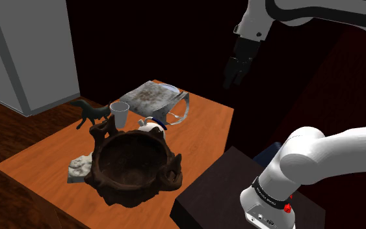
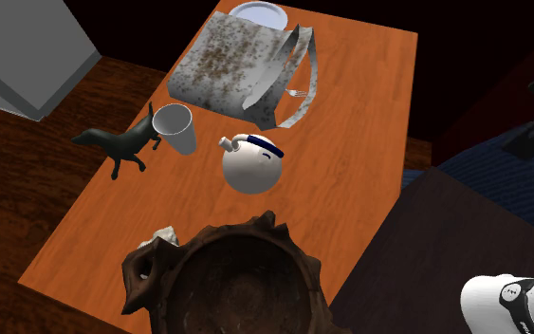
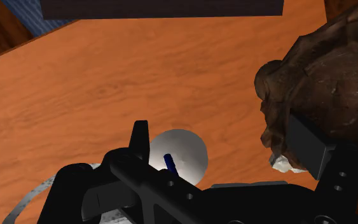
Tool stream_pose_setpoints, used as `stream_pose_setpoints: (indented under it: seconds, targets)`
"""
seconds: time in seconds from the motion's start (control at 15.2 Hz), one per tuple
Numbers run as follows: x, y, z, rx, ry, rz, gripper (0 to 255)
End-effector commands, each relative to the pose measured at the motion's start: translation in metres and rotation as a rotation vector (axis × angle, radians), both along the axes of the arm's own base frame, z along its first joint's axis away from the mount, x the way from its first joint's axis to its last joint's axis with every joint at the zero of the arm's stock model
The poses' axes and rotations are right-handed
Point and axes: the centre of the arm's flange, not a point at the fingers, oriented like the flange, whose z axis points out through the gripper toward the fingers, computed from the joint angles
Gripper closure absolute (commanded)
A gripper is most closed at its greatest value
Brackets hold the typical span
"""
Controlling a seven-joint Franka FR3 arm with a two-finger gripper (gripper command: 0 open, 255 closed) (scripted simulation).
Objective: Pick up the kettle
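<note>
The kettle (image 2: 253, 163), white and round with a blue handle, stands untouched on the orange table (image 2: 369, 114). In the second exterior view it lies at twelve o'clock of the dark rough bowl (image 2: 236, 285) and four o'clock of the white cup (image 2: 174, 126). The gripper (image 1: 235, 73) hangs well above the table, fingers apart and empty, so by my judgement descent, closing and lift all remain.
</note>
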Motion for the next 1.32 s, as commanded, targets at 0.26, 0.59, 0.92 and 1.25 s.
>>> stream_pose_setpoints:
  seconds: [0.26, 0.59, 0.92, 1.25]
  targets:
    - [0.037, -0.002, -0.037, -0.009, -0.003, 0.036, 0]
    - [0.083, -0.004, -0.083, -0.02, -0.006, 0.081, 0]
    - [0.13, -0.004, -0.13, -0.031, -0.01, 0.126, 0]
    - [0.177, -0.003, -0.176, -0.041, -0.014, 0.171, 0]
